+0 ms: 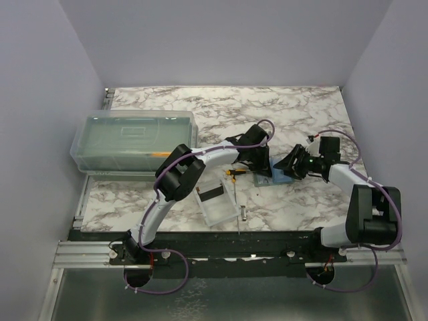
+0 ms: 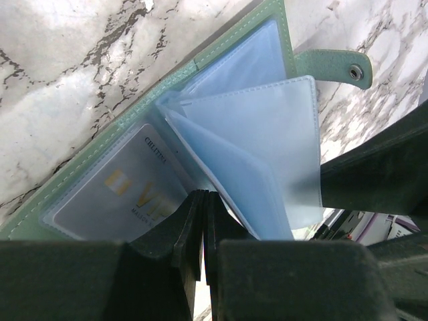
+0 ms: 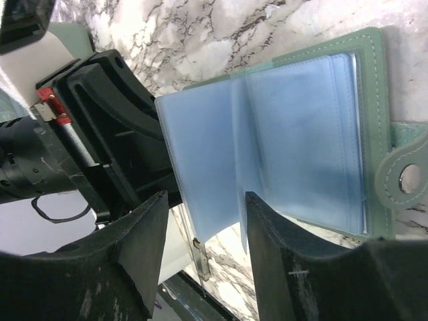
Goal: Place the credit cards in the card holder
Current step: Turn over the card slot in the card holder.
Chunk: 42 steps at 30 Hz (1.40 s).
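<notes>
The card holder (image 2: 277, 40) lies open on the marble, sage-green outside with pale blue sleeves fanned up; it also shows in the top view (image 1: 273, 178) and the right wrist view (image 3: 374, 127). A card (image 2: 127, 194) with gold "VIP" lettering sits inside the left-hand sleeve. My left gripper (image 2: 202, 200) is shut, its tips at the edge of that sleeve, with nothing visible between them. My right gripper (image 3: 200, 214) is open, with a raised blue sleeve (image 3: 200, 160) standing between its fingers. A black card (image 1: 212, 194) lies in the clear tray.
A small clear plastic tray (image 1: 221, 212) sits near the front, left of the holder. An orange-handled black tool (image 1: 235, 172) lies beside the left gripper. A large translucent lidded box (image 1: 134, 144) stands at the back left. The two grippers (image 1: 257, 160) (image 1: 294, 164) are close together.
</notes>
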Tool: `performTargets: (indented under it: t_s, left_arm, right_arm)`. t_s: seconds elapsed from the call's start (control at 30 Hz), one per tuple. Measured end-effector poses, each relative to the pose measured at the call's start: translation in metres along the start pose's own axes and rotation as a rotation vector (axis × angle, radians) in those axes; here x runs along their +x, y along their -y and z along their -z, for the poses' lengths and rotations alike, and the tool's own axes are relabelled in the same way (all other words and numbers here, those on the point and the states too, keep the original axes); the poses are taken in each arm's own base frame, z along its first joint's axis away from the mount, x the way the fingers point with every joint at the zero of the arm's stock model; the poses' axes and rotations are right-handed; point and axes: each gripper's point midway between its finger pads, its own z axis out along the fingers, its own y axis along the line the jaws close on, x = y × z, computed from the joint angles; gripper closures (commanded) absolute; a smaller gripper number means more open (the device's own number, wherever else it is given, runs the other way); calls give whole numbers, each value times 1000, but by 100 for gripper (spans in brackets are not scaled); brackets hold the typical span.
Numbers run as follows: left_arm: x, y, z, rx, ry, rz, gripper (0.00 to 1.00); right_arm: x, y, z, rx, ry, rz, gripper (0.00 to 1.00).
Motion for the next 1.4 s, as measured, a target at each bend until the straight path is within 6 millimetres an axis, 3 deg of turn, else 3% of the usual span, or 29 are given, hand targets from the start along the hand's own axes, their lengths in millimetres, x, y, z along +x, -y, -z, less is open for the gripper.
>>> performTargets:
  t_s: [0.17, 0.37, 0.7, 0.8, 1.07, 1.23, 1.4]
  left_arm:
    - [0, 0, 0, 0, 1, -1, 90]
    - [0, 0, 0, 0, 1, -1, 90]
    - [0, 0, 0, 0, 1, -1, 90]
    - [0, 0, 0, 0, 1, -1, 90]
    - [0, 0, 0, 0, 1, -3, 90]
    - [0, 0, 0, 0, 1, -7, 90]
    - [0, 0, 0, 0, 1, -8, 90]
  right_arm:
    - [3, 5, -3, 10, -15, -15, 48]
    - [4, 8, -5, 15, -22, -11, 39]
    - [12, 8, -11, 16, -54, 0, 38]
    - [14, 8, -12, 17, -60, 1, 40]
    - [13, 9, -13, 26, -53, 1, 58]
    - [11, 8, -13, 22, -44, 3, 51]
    - [10, 8, -13, 18, -40, -3, 53]
